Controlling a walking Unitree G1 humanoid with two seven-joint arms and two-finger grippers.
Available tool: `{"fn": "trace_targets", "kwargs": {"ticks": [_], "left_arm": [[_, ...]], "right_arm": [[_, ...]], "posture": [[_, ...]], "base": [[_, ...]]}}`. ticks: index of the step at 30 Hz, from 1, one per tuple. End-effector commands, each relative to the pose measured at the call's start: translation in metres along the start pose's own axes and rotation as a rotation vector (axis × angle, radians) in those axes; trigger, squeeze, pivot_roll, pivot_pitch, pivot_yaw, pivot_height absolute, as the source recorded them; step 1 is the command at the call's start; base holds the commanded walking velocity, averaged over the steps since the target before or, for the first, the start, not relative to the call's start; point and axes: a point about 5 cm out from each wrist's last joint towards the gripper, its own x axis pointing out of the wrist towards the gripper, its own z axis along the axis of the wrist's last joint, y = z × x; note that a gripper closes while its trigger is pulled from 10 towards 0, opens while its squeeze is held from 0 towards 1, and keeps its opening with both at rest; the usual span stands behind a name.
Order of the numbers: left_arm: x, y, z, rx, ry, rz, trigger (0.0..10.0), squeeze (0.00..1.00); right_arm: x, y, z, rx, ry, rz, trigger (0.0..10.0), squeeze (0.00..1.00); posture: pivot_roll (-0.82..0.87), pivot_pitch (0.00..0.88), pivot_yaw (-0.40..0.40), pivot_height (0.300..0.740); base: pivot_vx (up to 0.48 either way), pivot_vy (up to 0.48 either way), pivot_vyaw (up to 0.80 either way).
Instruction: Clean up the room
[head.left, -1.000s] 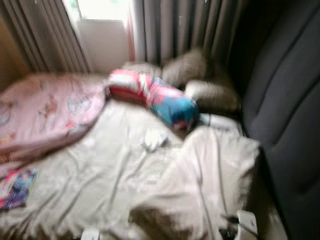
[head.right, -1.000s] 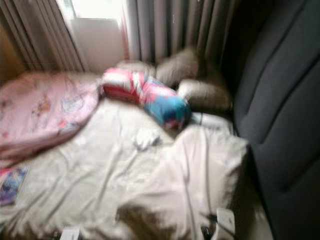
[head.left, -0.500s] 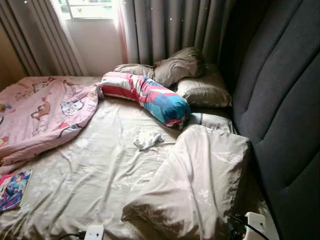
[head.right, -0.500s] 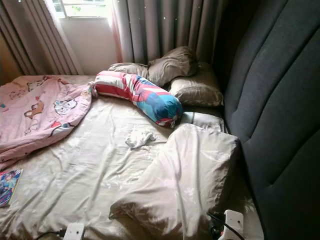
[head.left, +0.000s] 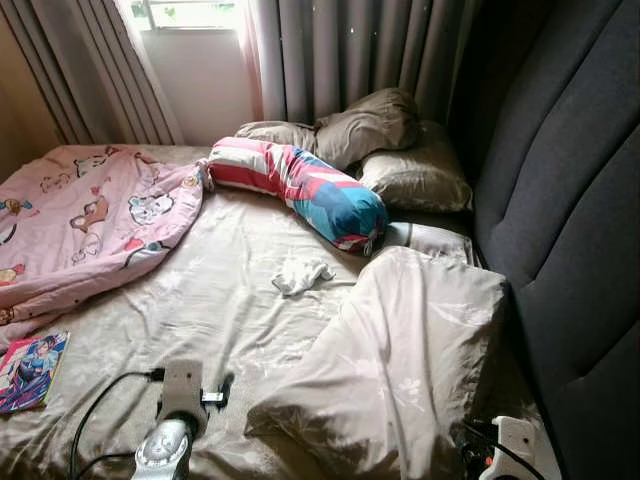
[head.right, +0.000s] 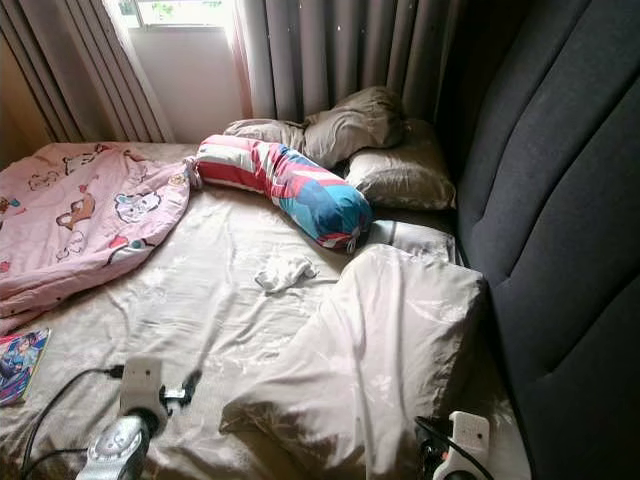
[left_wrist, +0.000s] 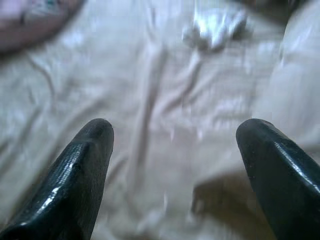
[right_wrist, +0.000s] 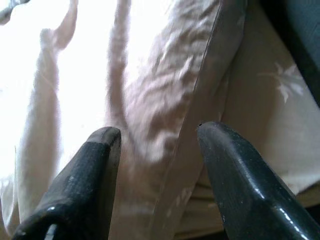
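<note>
The left gripper (left_wrist: 175, 145) hangs over the bed sheet (head.left: 220, 300) with its two black fingers (left_wrist: 85, 165) spread wide and nothing between them. Past the fingers lies a small white cloth (left_wrist: 212, 27), crumpled up in the middle of the bed. The left arm (head.left: 172, 425) reaches in over the near edge of the bed. The right gripper (right_wrist: 160, 165) is also spread apart and holds nothing; it hangs just above a big pale pillow (right_wrist: 150, 90) whose cover is wrinkled. That pillow (head.left: 400, 350) lies flat by the dark headboard (head.left: 570, 200). Near the curtains (head.left: 350, 50) are three more pillows (head.left: 410, 175) in brown covers, piled close together. One long roll pillow (head.left: 300, 190) in red, white and blue lies in front of them. One pink blanket (head.left: 80, 220) with cartoon animals is bunched on the far left side. One colourful book (head.left: 30, 370) lies flat at the left edge of the bed.
</note>
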Motion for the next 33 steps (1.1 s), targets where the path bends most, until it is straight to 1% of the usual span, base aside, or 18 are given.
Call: {"fn": "trace_targets", "kwargs": {"ticks": [1, 5, 11, 12, 13, 24, 26, 28, 29, 30, 31, 32, 33], "left_arm": [[0.001, -0.008, 0.006, -0.002, -0.050, -0.027, 10.0, 0.00], [0.002, -0.017, 0.011, -0.006, -0.101, -0.045, 10.0, 0.00], [0.001, -0.024, 0.015, -0.006, -0.148, -0.070, 10.0, 0.00], [0.000, -0.025, 0.015, -0.005, -0.156, -0.078, 10.0, 0.00], [-0.001, -0.027, 0.016, -0.007, -0.165, -0.085, 10.0, 0.00], [-0.002, -0.029, 0.018, -0.016, -0.189, -0.093, 10.0, 0.00], [-0.002, -0.030, 0.018, -0.016, -0.194, -0.097, 10.0, 0.00], [-0.002, -0.030, 0.018, -0.016, -0.196, -0.100, 10.0, 0.00], [-0.002, -0.030, 0.018, -0.015, -0.196, -0.099, 10.0, 0.00], [-0.002, -0.030, 0.018, -0.015, -0.196, -0.099, 10.0, 0.00], [-0.002, -0.030, 0.017, -0.015, -0.196, -0.099, 10.0, 0.00], [-0.002, -0.029, 0.018, -0.015, -0.197, -0.098, 10.0, 0.00], [-0.002, -0.029, 0.018, -0.015, -0.198, -0.097, 10.0, 0.00]], "right_arm": [[-0.001, 0.000, 0.000, 0.015, -0.030, -0.014, 10.0, 0.00], [-0.002, -0.001, 0.003, 0.009, -0.066, -0.019, 10.0, 0.00], [-0.002, 0.001, 0.004, 0.002, -0.081, 0.017, 10.0, 0.00], [-0.002, 0.002, 0.004, -0.006, -0.085, 0.025, 10.0, 0.00], [-0.002, 0.003, 0.005, -0.038, -0.090, 0.040, 10.0, 0.00], [-0.004, 0.005, 0.005, -0.024, -0.118, 0.061, 10.0, 0.00], [-0.004, 0.006, 0.006, -0.062, -0.119, 0.081, 10.0, 0.00], [-0.004, 0.006, 0.006, -0.077, -0.122, 0.087, 10.0, 0.00], [0.010, 0.031, 0.041, -0.114, -0.263, 0.140, 10.0, 0.00], [0.016, 0.051, 0.067, -0.136, -0.371, 0.179, 10.0, 0.00], [0.019, 0.069, 0.092, -0.154, -0.476, 0.209, 10.0, 0.00], [0.019, 0.081, 0.113, -0.140, -0.568, 0.215, 10.0, 0.00], [0.019, 0.083, 0.116, -0.128, -0.582, 0.211, 10.0, 0.00]], "posture": [[-0.03, 0.084, 0.012, 0.740], [-0.04, 0.084, 0.013, 0.740], [-0.05, 0.072, 0.015, 0.740], [-0.06, 0.069, 0.016, 0.740], [-0.06, 0.063, 0.016, 0.740], [-0.06, 0.037, 0.026, 0.740], [-0.06, 0.029, 0.024, 0.740], [-0.06, 0.024, 0.023, 0.740], [-0.06, 0.021, 0.022, 0.740], [-0.06, 0.021, 0.022, 0.740], [-0.06, 0.015, 0.021, 0.740], [-0.06, 0.012, 0.020, 0.740], [-0.06, 0.012, 0.020, 0.740]], "base": [[0.000, 0.000, 0.00], [0.000, 0.000, 0.00], [0.000, 0.000, 0.00], [0.000, 0.000, 0.00], [0.000, 0.000, 0.00], [0.000, 0.000, 0.00], [0.000, 0.000, 0.00], [0.000, 0.000, 0.00], [0.000, 0.000, 0.00], [0.000, 0.000, 0.00], [0.000, 0.000, 0.00], [0.000, 0.000, 0.00], [0.000, 0.000, 0.00]]}}
